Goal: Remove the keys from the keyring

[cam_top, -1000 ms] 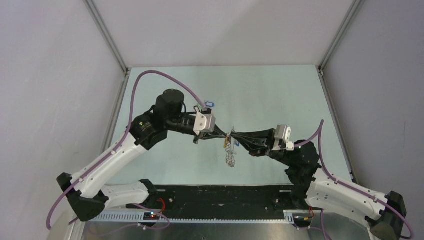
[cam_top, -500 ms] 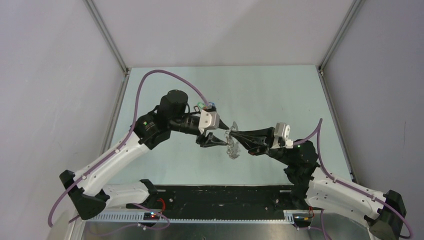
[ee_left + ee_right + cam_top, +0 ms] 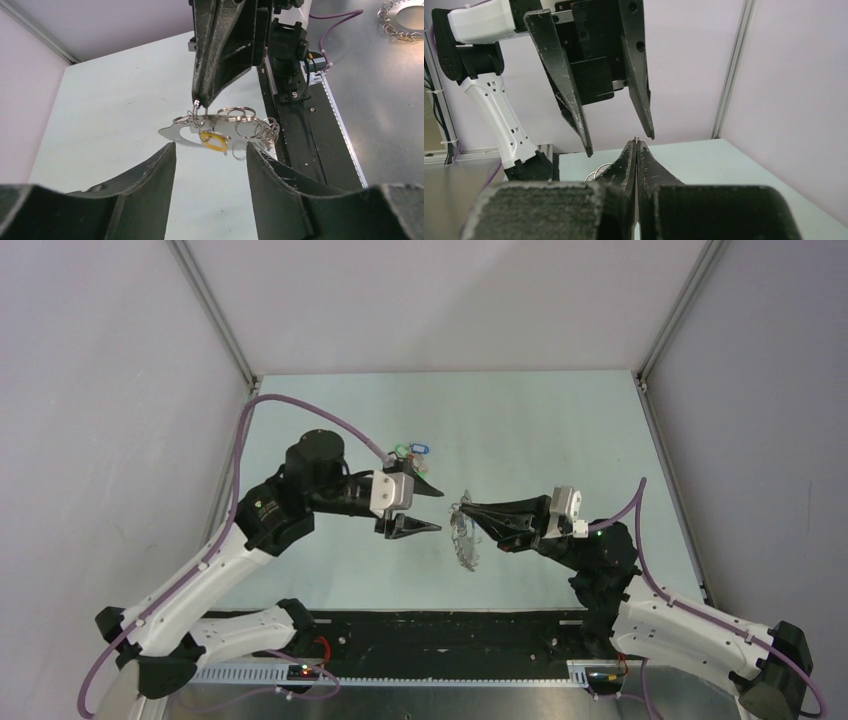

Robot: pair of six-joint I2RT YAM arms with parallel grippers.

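1. The right gripper reaches in from the right, its jaws pressed flat together to a fine point. The tip pinches one small silvery ring on the edge of the keyring.
2. The keyring hangs from that tip near the middle of the bench, tilted. Its lower edge hangs well clear of the surface.
3. The left wrist view shows the keyring as a flat tan-grey loop, with small rings bunched along its far and right edge.
4. A key with a yellow-orange tag sits on the keyring, low on its near side.
5. The left gripper faces the right gripper from the left, jaws apart and nothing between them. Its tips stop just short of the keyring, no contact.
6. The right wrist view shows the same: the two left fingers are spread wide, and the closed right tip points into the gap between them.
7. Loose keys lie in a small cluster on the bench just beyond the left wrist, well apart from the keyring. Green and blue tags are plain; the other colours are too small to call.
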